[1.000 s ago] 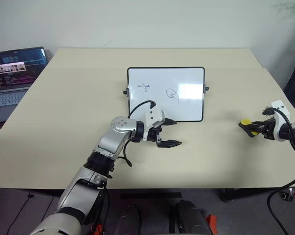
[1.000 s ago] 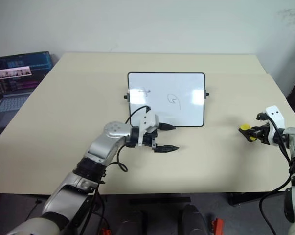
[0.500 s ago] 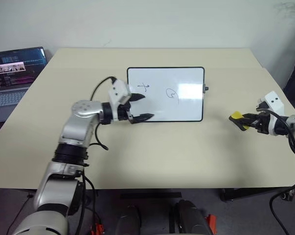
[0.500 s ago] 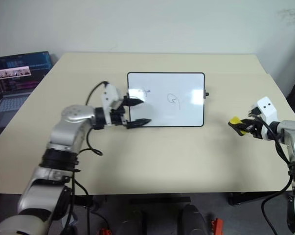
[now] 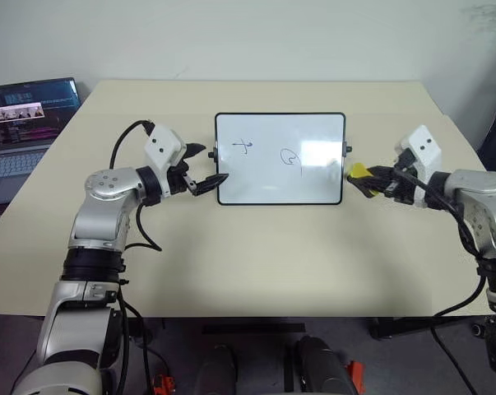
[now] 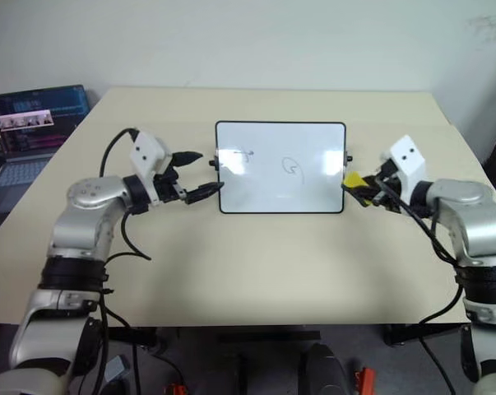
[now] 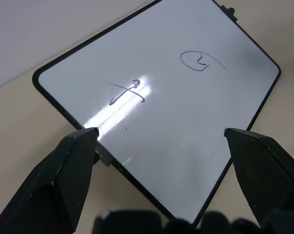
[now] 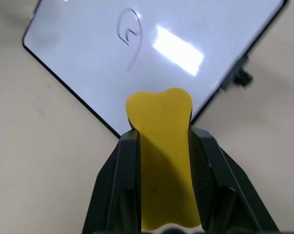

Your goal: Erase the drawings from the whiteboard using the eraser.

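While clamping the eraser (image 5: pixel 359 172), right pincer (image 5: pixel 364 177) beside whiteboard (image 5: pixel 280 158); left pincer (image 5: pixel 206 164) wide, opposite.

- One whiteboard (image 5: pixel 280 158) is standing on one table (image 5: pixel 256 263).
- Two drawings (image 5: pixel 266 151) are showing on it.
- One eraser (image 5: pixel 360 173) is hovering beside the whiteboard.
- One laptop (image 5: pixel 21 123) is sitting off the whiteboard's left side.

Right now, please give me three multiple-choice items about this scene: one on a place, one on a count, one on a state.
1. Where is the eraser?
A. On the laptop
B. In the right gripper, at the whiteboard's right edge
C. Lying on the table

2. How many drawings are on the board?
A. Two
B. Four
C. None

3. How is the left gripper?
A. Shut on the eraser
B. Open, empty
C. Shut on a pen

Key: 1 B, yellow block between its fingers; 2 A, a cross and a loop; 3 B, fingers apart.
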